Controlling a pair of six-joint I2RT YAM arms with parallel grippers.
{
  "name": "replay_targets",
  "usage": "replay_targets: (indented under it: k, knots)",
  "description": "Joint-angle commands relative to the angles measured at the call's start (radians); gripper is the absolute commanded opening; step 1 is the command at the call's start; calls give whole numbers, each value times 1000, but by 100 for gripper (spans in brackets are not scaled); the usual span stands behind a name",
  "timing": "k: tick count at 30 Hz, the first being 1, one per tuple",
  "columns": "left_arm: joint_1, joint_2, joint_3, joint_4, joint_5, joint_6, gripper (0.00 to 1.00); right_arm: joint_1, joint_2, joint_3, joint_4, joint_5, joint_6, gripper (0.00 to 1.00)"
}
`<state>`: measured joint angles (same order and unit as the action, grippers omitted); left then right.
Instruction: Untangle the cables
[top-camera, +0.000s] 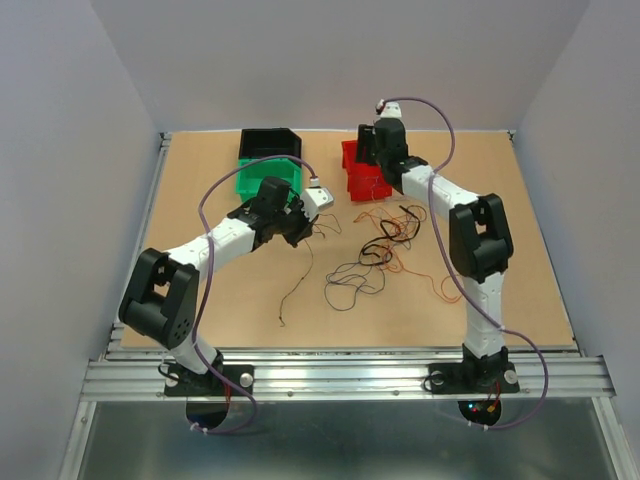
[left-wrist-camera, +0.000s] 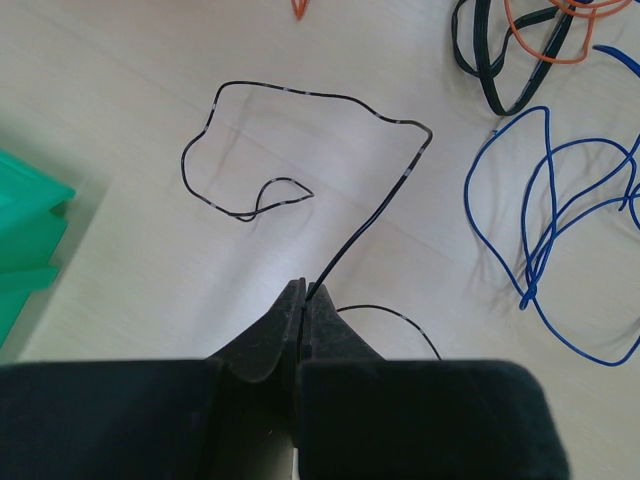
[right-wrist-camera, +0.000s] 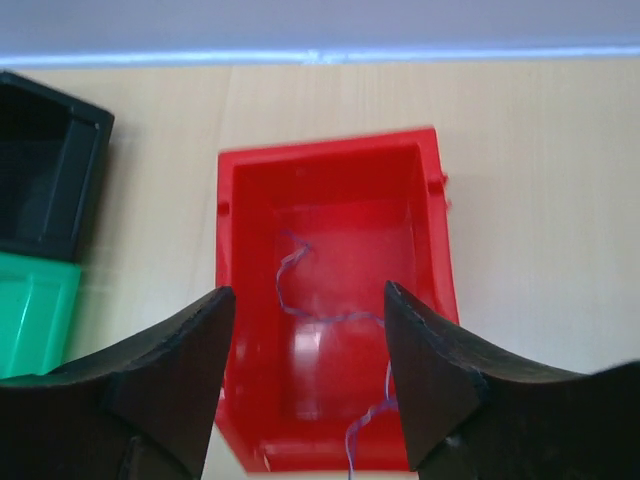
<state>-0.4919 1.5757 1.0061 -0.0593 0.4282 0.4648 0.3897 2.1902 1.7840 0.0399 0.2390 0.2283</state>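
Right of the red bin (top-camera: 365, 186), the table (top-camera: 515, 200) lies bare to its edge, and a bare strip runs behind the bin. Left of it, a narrow gap separates it from the green bin (top-camera: 262, 180) and black bin (top-camera: 246, 146). In front, the cables (top-camera: 380, 250) spread in loose loops. Front-left, the left arm (top-camera: 230, 235) blocks entry; front-right, the right arm (top-camera: 480, 235). Above the bin, the right gripper (right-wrist-camera: 308, 292) hangs, jaws spread over the opening; a purple cable (right-wrist-camera: 330, 319) lies inside.

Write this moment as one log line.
left gripper: shut on black cable | right gripper: open over red bin | purple cable: in bin
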Motion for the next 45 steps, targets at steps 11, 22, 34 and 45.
replay_targets:
  k: [11, 22, 34, 45]
  knots:
    - [-10, -8, 6, 4, 12, 11, 0, -6, -615, -679, -1, 179, 206, 71]
    - [-13, -3, 6, 6, 3, 15, 0, -195, -498, -814, 216, -15, 331, 65]
    - [-14, 40, 25, -5, -16, 26, 0, -279, -415, -842, 436, -230, 436, 65]
    - [-16, 18, 20, -7, -5, 25, 0, -279, -279, -788, 508, -262, 489, 60]
